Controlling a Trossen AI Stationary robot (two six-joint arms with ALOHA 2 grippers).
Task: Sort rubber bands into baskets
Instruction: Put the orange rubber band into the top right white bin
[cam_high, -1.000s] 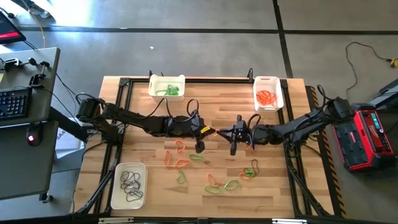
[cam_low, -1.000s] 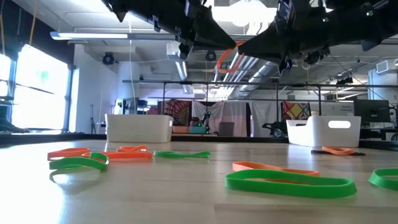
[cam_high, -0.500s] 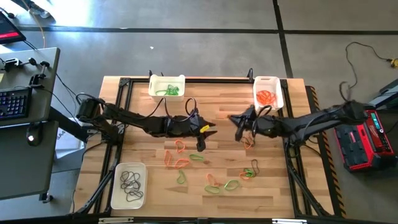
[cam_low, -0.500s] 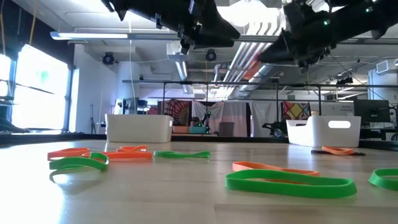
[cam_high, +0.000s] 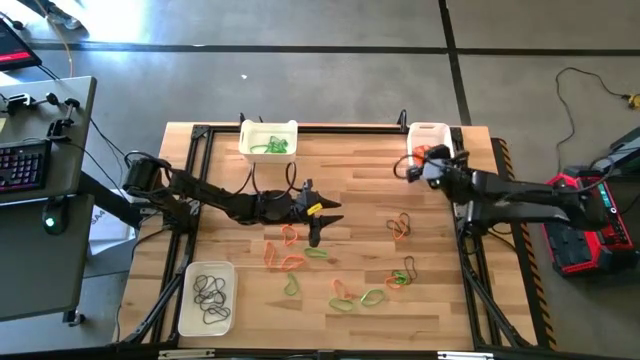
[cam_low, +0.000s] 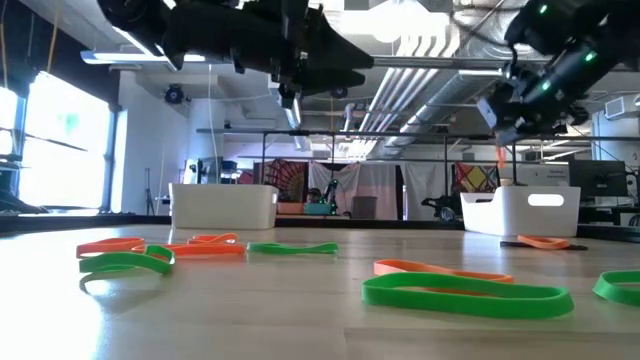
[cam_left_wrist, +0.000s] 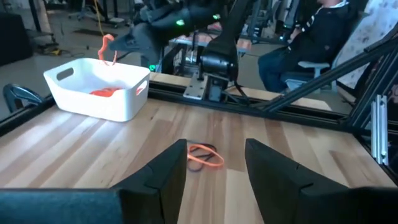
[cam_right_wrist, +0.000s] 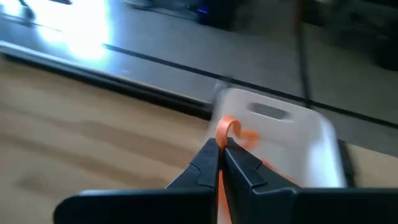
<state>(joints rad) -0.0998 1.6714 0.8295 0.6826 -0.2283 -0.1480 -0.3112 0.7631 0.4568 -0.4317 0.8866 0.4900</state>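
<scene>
My right gripper (cam_high: 404, 168) is shut on an orange rubber band (cam_right_wrist: 225, 127), high beside the far right basket (cam_high: 444, 158), which holds orange bands. My left gripper (cam_high: 318, 224) stands open over the table's middle, with nothing between its fingers (cam_left_wrist: 214, 177). Loose orange and green rubber bands (cam_high: 290, 258) lie flat on the wood below and to its right. A far basket (cam_high: 266, 129) holds green bands. A near left basket (cam_high: 190, 300) holds dark ones. My right gripper pinches the orange band between its two shut fingertips; a curled end of the band (cam_right_wrist: 226, 126) sticks out past them. The band is lifted clear of the table and dangles by the gripper (cam_left_wrist: 107, 50), next to the far right basket's wall.
A black frame (cam_high: 340, 127) runs round the wooden table. More loose bands (cam_high: 400, 226) lie at the right and near the front (cam_high: 372, 297). A desk with a keyboard (cam_high: 22, 165) stands off the left side. A seated person (cam_left_wrist: 323, 37) shows beyond the table.
My left gripper has opened and let go of the orange band that both grippers held over the table's middle. My right gripper, still shut on the band, has carried it across toward the far right basket.
</scene>
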